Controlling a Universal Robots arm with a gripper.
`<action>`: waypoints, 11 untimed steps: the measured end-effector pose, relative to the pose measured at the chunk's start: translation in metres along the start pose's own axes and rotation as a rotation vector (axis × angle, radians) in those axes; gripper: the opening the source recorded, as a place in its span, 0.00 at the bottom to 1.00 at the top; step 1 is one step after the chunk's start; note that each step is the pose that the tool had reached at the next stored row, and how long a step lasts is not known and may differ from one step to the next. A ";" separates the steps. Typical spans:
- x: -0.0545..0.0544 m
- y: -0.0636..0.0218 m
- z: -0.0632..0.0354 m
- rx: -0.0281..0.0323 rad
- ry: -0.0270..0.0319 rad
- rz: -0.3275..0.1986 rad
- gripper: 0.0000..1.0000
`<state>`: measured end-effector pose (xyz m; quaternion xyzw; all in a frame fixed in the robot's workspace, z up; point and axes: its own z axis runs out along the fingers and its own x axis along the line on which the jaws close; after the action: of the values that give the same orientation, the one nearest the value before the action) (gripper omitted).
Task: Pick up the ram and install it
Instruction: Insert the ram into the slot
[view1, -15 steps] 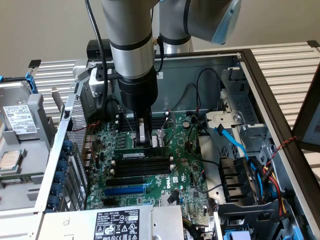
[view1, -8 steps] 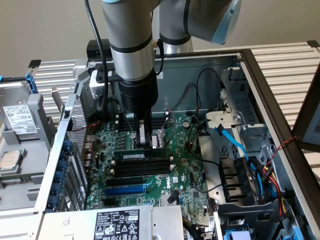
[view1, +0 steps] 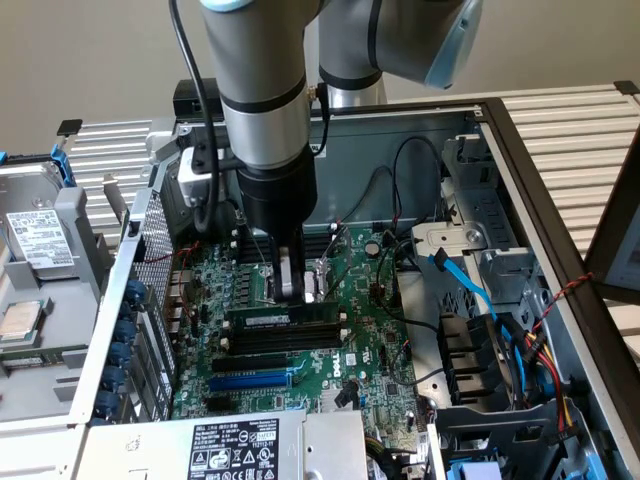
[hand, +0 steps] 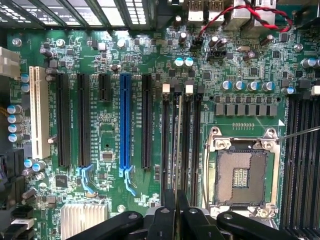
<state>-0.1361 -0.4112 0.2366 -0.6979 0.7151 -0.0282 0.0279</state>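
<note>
The gripper (view1: 292, 290) hangs straight down from the arm over the circuit board (view1: 372, 362) inside the open computer case (view1: 500, 130). Its tips meet the top edge of the ram (view1: 285, 318). In the exterior view the ram stands on its long edge in the bank of memory slots. Its label strip faces the camera and its long axis runs roughly from 9 o'clock to 3 o'clock, with the 3 o'clock end slightly higher.

The fingers come down on it from 12 o'clock, a little toward the 3 o'clock side of its middle. Their closing direction crosses the stick's thin side.

From the wrist camera the ram (hand: 176, 150) shows edge-on as a thin pale line between neighbouring black slots. The two fingers (hand: 165, 220) are drawn close on either side of it, with only the stick's thickness between them, so I judge them clamped on the ram rather than released.

The stick lines up with its slot, but I cannot tell whether it is pressed fully home or only resting in the mouth.

In the exterior view, empty black slots (view1: 275, 342) lie just beside it toward 6 o'clock, and the blue slot (view1: 250, 380) lies farther out the same way.
</note>
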 end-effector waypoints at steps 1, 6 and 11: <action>0.001 0.0000 0.0000 -0.0001 -0.0005 -0.006 0.13; 0.003 -0.0001 0.0000 -0.0003 -0.0009 -0.011 0.13; 0.005 -0.0001 0.0001 -0.0002 -0.0009 -0.011 0.13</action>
<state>-0.1360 -0.4159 0.2365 -0.7019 0.7111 -0.0279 0.0280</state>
